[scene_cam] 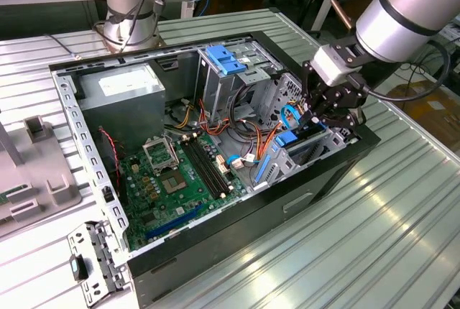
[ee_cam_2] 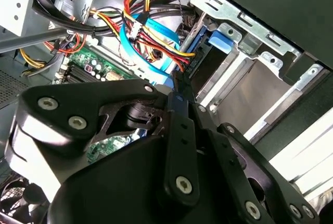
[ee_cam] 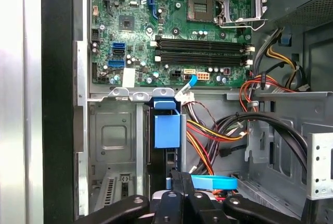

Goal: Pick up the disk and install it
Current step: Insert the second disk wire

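Gripper (scene_cam: 325, 116) clenched on the disk (ee_cam: 167, 130), which stands edge-on in its bay (ee_cam: 112, 135). Advised: keep rails square, press evenly, avoid nearby cables (ee_cam: 208, 135).

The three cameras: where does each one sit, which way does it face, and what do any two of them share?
Exterior view: off the arm, above the table, looking down into the open computer case; the arm and gripper show.
First wrist view: on the wrist, facing the motherboard and the disk in the drive bay; gripper links show.
Second wrist view: on the wrist, facing the cables; gripper links show.
Both wrist views share the disk.
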Robot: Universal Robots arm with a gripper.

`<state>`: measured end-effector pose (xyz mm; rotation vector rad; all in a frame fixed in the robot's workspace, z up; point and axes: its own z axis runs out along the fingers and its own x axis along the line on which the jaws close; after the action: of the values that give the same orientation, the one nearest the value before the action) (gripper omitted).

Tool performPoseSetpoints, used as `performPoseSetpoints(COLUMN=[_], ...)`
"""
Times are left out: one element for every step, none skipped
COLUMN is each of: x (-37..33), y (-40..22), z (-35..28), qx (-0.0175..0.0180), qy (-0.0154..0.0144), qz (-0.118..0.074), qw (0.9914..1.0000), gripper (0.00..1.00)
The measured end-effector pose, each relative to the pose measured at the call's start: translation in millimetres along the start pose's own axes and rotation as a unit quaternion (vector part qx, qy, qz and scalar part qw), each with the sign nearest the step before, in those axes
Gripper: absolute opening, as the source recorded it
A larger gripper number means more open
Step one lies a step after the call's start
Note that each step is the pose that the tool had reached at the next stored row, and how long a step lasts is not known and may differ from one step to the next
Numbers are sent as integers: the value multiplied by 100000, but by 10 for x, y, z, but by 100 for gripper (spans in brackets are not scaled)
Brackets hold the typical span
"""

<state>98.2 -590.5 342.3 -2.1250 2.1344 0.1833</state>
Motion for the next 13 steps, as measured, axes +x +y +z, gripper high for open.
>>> performPoseSetpoints(x=[-1, -5, -8, -10, -12, -14, -15, -18, -21, -25, -28, -30, -33], y=[-1, -5, -9, -16, -25, -42, -56, -82, -107, -140, -160, -173, -185], z=[-8, -28, -45, -58, -67, -79, -86, -99, -115, -140, -156, -168, -180], qx=[1, -2, -5, -4, -5, -4, -5, -9, -9, -10, -12, -14, -16], qy=[-34, -36, 4, 1, -37, -71, -111, -231, -366, -583, -730, -827, -920], qz=[0, -8, -11, -7, -5, 0, 0, -1, -1, 0, 1, 2, 0], qw=[100000, 100000, 100000, 100000, 100000, 100000, 100000, 100000, 99999, 99998, 99997, 99997, 99996], gripper=[11, 11, 11, 11, 11, 11, 11, 11, 11, 11, 11, 11, 11])
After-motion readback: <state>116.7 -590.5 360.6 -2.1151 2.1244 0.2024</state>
